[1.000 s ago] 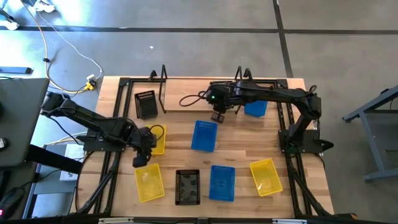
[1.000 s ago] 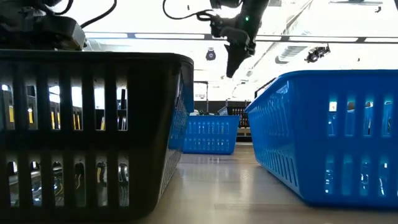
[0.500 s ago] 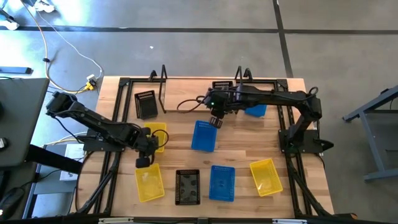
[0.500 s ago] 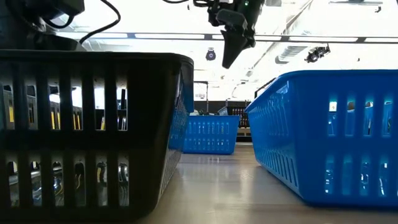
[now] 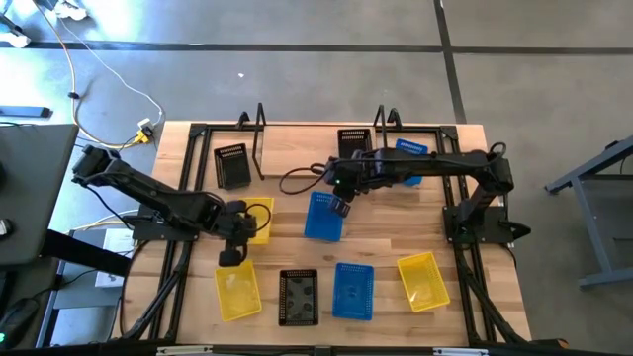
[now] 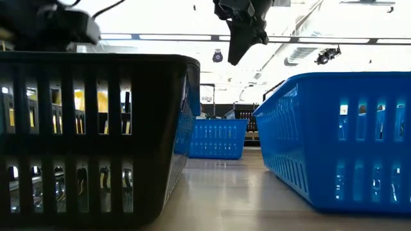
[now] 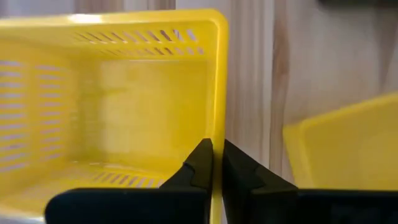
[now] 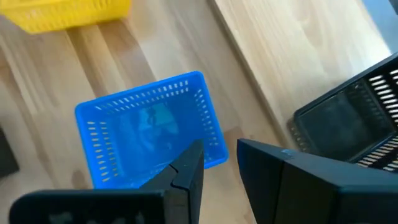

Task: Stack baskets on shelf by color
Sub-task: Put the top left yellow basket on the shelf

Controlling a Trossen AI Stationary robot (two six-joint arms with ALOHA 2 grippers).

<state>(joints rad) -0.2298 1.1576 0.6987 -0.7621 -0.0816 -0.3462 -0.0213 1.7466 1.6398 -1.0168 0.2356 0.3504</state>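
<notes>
Grey concrete floor surrounds the wooden table (image 5: 376, 252), which carries both arms and the scattered baskets. At the table's left side the left gripper (image 7: 214, 163) has its fingers pinched on the side wall of a yellow basket (image 7: 118, 106); half a second ago it hung just off that basket's near end. A second yellow basket (image 5: 237, 290) lies just beside it toward the front-left corner.

Over the table's middle, the right gripper (image 5: 339, 205) has drawn back from the far edge and now hovers above the far end of a blue basket (image 5: 324, 216), its fingers parted with nothing between them. With the arm pulled in, a black basket (image 5: 353, 139) and a blue one (image 5: 407, 151) at the far edge are more exposed than before.

Along the front edge sit a black basket (image 5: 298, 297), another blue basket (image 5: 353, 291) and a third yellow basket (image 5: 422, 280), the last nearest the front-right corner. One more black basket (image 5: 231, 165) stands near the far-left corner, beside the black wire frame (image 5: 252, 127). Bare wood lies open between the middle blue basket and the front row, and between it and the right edge.
</notes>
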